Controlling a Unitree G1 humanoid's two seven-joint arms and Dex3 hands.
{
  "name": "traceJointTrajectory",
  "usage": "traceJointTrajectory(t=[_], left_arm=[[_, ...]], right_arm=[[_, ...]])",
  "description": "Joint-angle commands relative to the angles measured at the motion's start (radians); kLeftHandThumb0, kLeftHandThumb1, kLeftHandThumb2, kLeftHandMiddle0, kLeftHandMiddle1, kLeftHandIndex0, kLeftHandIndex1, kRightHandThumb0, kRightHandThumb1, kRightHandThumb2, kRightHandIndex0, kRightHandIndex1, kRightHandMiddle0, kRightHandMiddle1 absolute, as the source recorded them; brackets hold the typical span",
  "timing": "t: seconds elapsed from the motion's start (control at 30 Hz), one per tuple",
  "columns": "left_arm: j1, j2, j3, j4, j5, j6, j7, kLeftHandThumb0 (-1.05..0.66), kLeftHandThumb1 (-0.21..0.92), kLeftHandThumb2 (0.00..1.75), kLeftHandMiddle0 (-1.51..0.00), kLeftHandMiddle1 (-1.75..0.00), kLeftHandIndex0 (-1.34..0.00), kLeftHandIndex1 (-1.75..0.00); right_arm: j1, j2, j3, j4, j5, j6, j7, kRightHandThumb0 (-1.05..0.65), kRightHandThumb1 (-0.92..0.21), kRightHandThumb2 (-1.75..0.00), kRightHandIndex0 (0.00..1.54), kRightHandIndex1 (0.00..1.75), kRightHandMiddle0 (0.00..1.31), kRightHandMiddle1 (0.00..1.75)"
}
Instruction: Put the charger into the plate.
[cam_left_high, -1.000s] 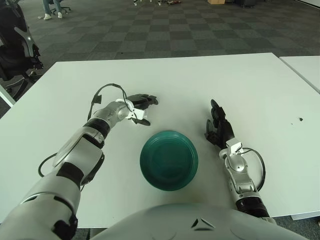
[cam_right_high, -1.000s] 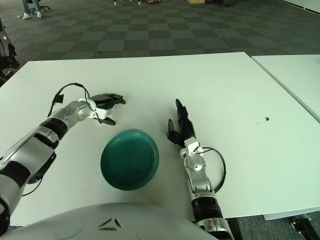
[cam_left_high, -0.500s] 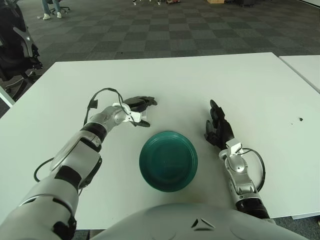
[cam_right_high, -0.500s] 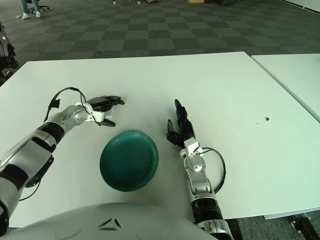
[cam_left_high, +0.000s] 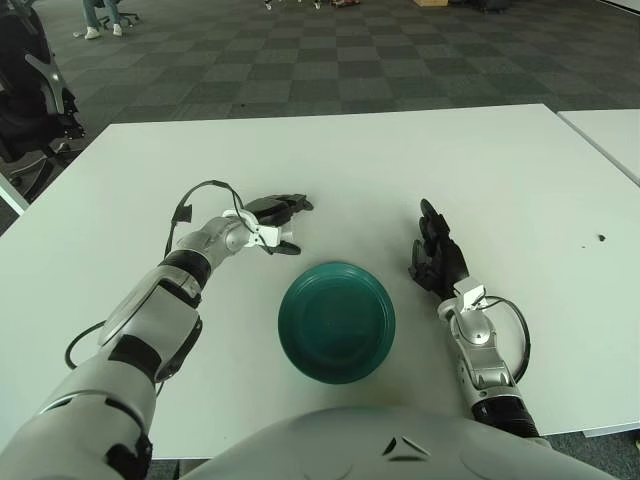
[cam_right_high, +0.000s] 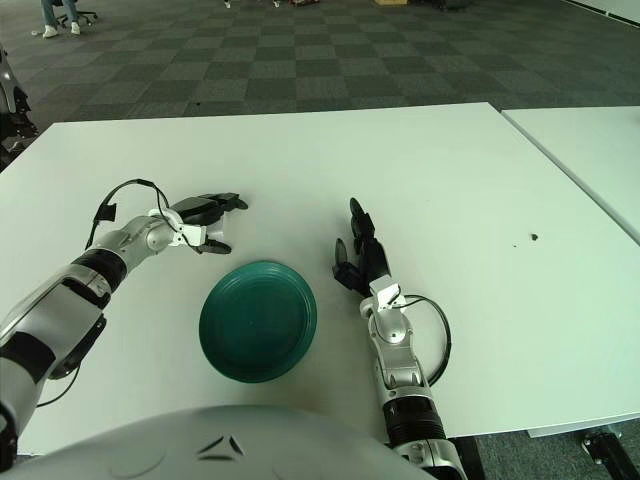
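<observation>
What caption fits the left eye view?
Left hand hovers beyond the empty green plate; right hand hovers open beside it.

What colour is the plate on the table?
The plate is dark green, a teal shade. It shows best in the left eye view.

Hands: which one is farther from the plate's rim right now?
Neither by much, but the right hand stands clearly apart from the green plate, held open above the table. The left hand sits just beyond the plate's far-left rim.
</observation>
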Motion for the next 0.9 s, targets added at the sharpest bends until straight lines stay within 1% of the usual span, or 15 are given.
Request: traceJointTrajectory(t=[0.0, 0.03, 0.1, 0.27, 0.4, 0.47, 0.57, 0.6, 0.63, 0.67, 0.7, 0.73, 0.77, 0.8, 0.87], left_arm=[[0.062, 0.034, -0.020, 0.056, 0.025, 0.027, -0.028, -0.93, 0.92, 0.45, -0.13, -0.93, -0.08, -1.50], [0.062, 0.035, -0.020, 0.056, 0.025, 0.027, -0.023, -0.93, 0.92, 0.44, -0.11, -1.02, -0.08, -1.52], [0.067, 0.043, -0.022, 0.055, 0.029, 0.025, -0.006, -0.92, 0.92, 0.42, -0.10, -1.14, -0.08, -1.55], [0.086, 0.081, -0.026, 0.057, 0.040, 0.023, 0.057, -0.89, 0.92, 0.37, -0.08, -1.28, -0.08, -1.60], [0.095, 0.085, -0.035, 0.066, 0.050, 0.039, 0.107, -0.85, 0.92, 0.33, -0.06, -1.38, -0.10, -1.67], [0.101, 0.085, -0.043, 0.074, 0.059, 0.051, 0.142, -0.79, 0.92, 0.28, -0.06, -1.46, -0.13, -1.72], [0.107, 0.083, -0.063, 0.085, 0.083, 0.076, 0.187, -0.70, 0.90, 0.25, -0.09, -1.57, -0.19, -1.74], [0.106, 0.082, -0.069, 0.086, 0.089, 0.084, 0.196, -0.64, 0.86, 0.36, -0.12, -1.61, -0.23, -1.72], [0.106, 0.081, -0.072, 0.087, 0.092, 0.088, 0.202, -0.55, 0.76, 0.55, -0.19, -1.66, -0.31, -1.71], [0.106, 0.080, -0.077, 0.088, 0.097, 0.097, 0.212, -0.50, 0.70, 0.68, -0.23, -1.69, -0.36, -1.70], [0.109, 0.077, -0.079, 0.088, 0.100, 0.109, 0.225, -0.40, 0.64, 0.79, -0.27, -1.70, -0.37, -1.71], [0.110, 0.074, -0.082, 0.087, 0.102, 0.118, 0.235, -0.26, 0.53, 0.97, -0.37, -1.69, -0.41, -1.72], [0.114, 0.070, -0.082, 0.086, 0.102, 0.129, 0.248, -0.17, 0.45, 1.09, -0.44, -1.68, -0.43, -1.73], [0.117, 0.067, -0.083, 0.086, 0.101, 0.136, 0.256, -0.11, 0.39, 1.17, -0.51, -1.67, -0.45, -1.74], [0.122, 0.061, -0.082, 0.084, 0.096, 0.148, 0.272, -0.06, 0.33, 1.25, -0.58, -1.65, -0.46, -1.74]], right_arm=[[0.100, 0.001, 0.013, 0.102, 0.004, 0.120, 0.024, -0.99, -0.92, -0.87, 0.00, 0.00, 0.00, 0.02], [0.100, 0.000, 0.012, 0.102, 0.005, 0.120, 0.025, -0.99, -0.92, -0.87, 0.00, 0.00, 0.00, 0.01], [0.099, 0.000, 0.009, 0.101, 0.009, 0.124, 0.027, -0.99, -0.92, -0.87, 0.00, 0.00, 0.00, 0.01], [0.098, -0.003, 0.004, 0.104, 0.014, 0.130, 0.030, -0.99, -0.92, -0.86, 0.00, 0.00, 0.00, 0.01], [0.097, -0.010, 0.003, 0.110, 0.011, 0.127, 0.032, -0.98, -0.92, -0.85, 0.00, 0.00, 0.01, 0.01], [0.097, -0.013, 0.003, 0.112, 0.013, 0.127, 0.038, -0.98, -0.92, -0.85, 0.00, 0.00, 0.01, 0.01], [0.096, -0.016, 0.001, 0.115, 0.021, 0.124, 0.049, -0.98, -0.92, -0.85, 0.00, 0.00, 0.00, 0.01], [0.096, -0.016, 0.000, 0.117, 0.024, 0.123, 0.053, -0.98, -0.92, -0.85, 0.00, 0.00, 0.00, 0.01], [0.096, -0.017, 0.000, 0.117, 0.025, 0.122, 0.055, -0.98, -0.92, -0.85, 0.00, 0.00, 0.00, 0.01], [0.096, -0.017, -0.002, 0.118, 0.029, 0.119, 0.058, -0.98, -0.92, -0.85, 0.00, 0.00, 0.00, 0.01], [0.096, -0.016, -0.003, 0.119, 0.032, 0.117, 0.061, -0.98, -0.92, -0.85, 0.00, 0.00, 0.00, 0.01], [0.096, -0.016, -0.005, 0.120, 0.034, 0.116, 0.062, -0.98, -0.92, -0.85, 0.00, 0.00, 0.00, 0.01], [0.096, -0.015, -0.006, 0.120, 0.036, 0.116, 0.062, -0.98, -0.92, -0.85, 0.00, 0.00, 0.00, 0.01], [0.095, -0.015, -0.006, 0.120, 0.036, 0.117, 0.062, -0.98, -0.92, -0.84, 0.00, 0.00, 0.00, 0.01], [0.095, -0.015, -0.007, 0.121, 0.038, 0.120, 0.060, -0.97, -0.92, -0.84, 0.00, 0.00, 0.00, 0.01]])
